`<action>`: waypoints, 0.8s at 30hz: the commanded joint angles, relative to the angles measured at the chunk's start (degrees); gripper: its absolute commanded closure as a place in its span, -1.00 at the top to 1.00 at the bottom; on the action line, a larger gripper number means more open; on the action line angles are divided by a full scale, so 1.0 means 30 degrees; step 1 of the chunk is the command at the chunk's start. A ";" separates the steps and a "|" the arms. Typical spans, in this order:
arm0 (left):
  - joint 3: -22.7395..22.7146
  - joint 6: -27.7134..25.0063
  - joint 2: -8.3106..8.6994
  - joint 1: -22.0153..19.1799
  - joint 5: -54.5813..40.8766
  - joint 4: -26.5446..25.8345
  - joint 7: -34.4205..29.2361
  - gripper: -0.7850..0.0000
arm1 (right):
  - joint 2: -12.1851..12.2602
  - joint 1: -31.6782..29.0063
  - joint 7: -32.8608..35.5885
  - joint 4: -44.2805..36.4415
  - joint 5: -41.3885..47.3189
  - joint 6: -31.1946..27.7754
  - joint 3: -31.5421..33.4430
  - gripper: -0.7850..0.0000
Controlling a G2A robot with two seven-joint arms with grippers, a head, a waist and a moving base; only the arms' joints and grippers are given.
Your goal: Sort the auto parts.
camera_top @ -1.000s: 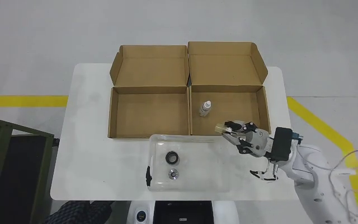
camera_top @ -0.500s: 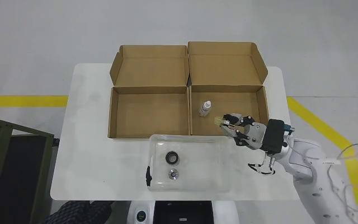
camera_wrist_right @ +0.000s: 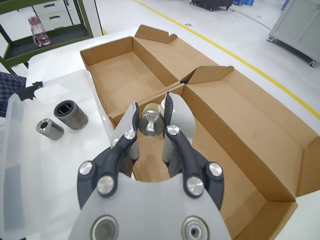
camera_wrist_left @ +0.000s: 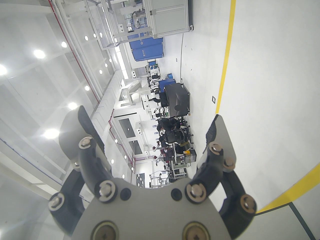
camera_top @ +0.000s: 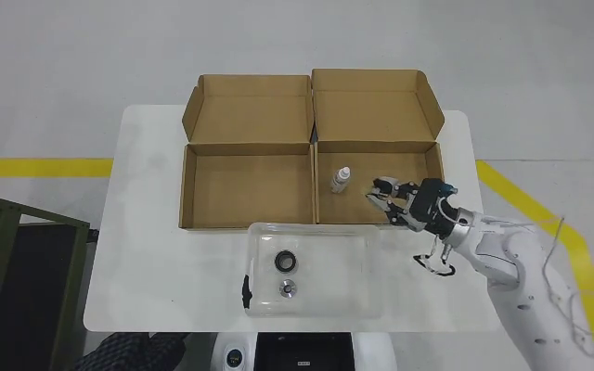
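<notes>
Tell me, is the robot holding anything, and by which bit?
Yes. The right gripper pinches a small metal part by its wide body, over a box. The left gripper holds nothing.

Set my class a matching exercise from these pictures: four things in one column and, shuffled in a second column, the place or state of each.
Things
1. right gripper
2. left gripper
3. dark bushing
4. small white bottle-shaped part

Places or states
A. lying in the right-hand cardboard box
B. jaws open, nothing between them
C. in the clear tray
D. jaws shut on a metal fitting

Pairs: 1-D, 2-B, 3-C, 4-A.
</notes>
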 commanded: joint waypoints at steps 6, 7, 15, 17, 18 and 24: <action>0.0000 0.0000 0.0000 0.0000 0.0001 0.0000 0.0000 1.00 | 0.0044 0.1740 0.4698 0.0992 0.1087 0.0375 -0.0749 -1.00; 0.0000 0.0000 0.0000 0.0000 0.0001 0.0000 0.0000 1.00 | 0.0033 0.2031 0.5183 0.1113 0.1109 0.0483 -0.0932 -1.00; 0.0000 0.0000 0.0000 0.0000 0.0001 0.0000 0.0000 1.00 | -0.0151 0.4229 0.7793 0.2243 0.1236 0.1320 -0.2556 -1.00; 0.0000 0.0000 0.0000 0.0000 0.0001 0.0000 0.0000 1.00 | -0.0204 0.4666 0.8291 0.2496 0.1301 0.1438 -0.2957 -1.00; 0.0000 0.0000 0.0000 0.0000 0.0001 0.0000 0.0000 1.00 | -0.0229 0.4858 0.8522 0.2625 0.1303 0.1512 -0.3150 -1.00; 0.0000 0.0000 0.0000 0.0000 0.0001 0.0000 0.0000 1.00 | -0.0406 0.5964 0.9624 0.3640 0.1411 0.1872 -0.4276 -1.00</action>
